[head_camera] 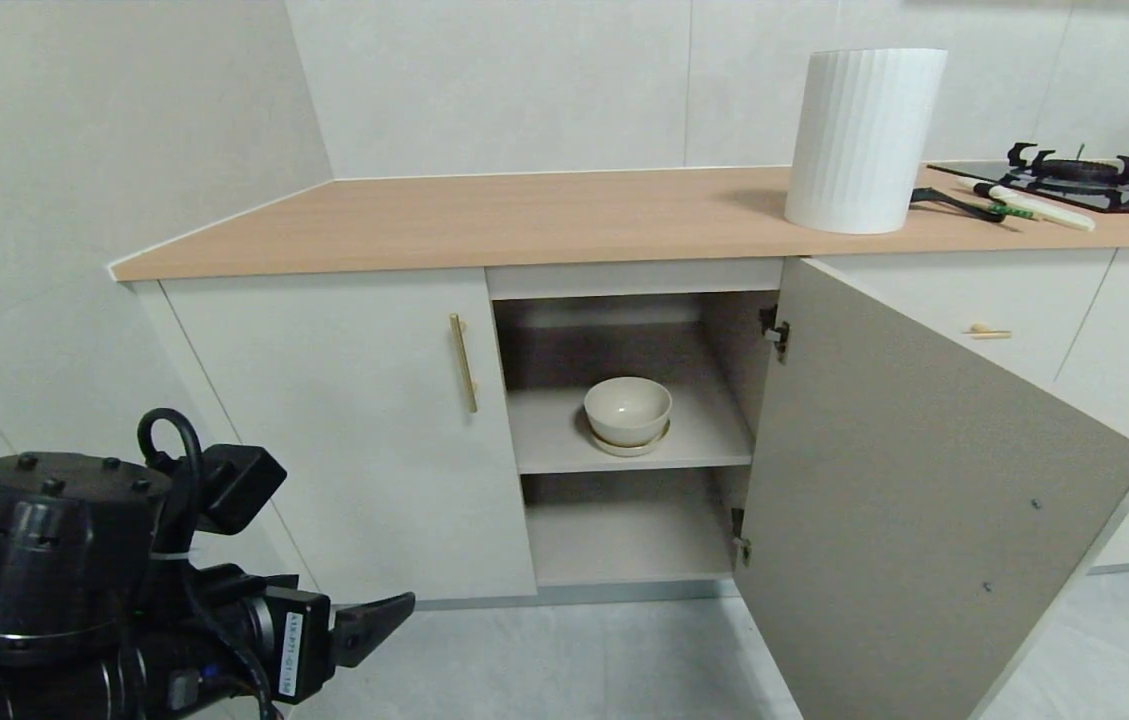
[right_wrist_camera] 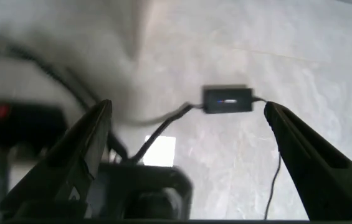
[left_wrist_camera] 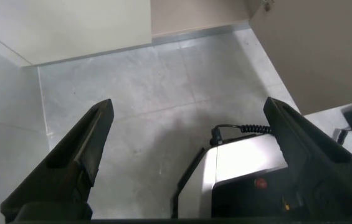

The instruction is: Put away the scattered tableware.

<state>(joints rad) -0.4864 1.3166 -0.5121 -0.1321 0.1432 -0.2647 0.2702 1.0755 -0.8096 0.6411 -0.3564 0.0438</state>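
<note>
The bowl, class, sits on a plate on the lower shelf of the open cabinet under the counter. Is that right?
Not quite. The bowl sits on its plate on the upper shelf of the open cabinet under the counter, not the lower one. The head view shows it.

The left arm (head_camera: 54, 560) is folded low, and its wrist is tilted downward. Ahead of the wrist, the left gripper (left_wrist_camera: 188, 104) has its two dark fingers (left_wrist_camera: 82, 149) spread wide. The right gripper (right_wrist_camera: 188, 107) is tilted downward with its jaws equally far apart.
</note>
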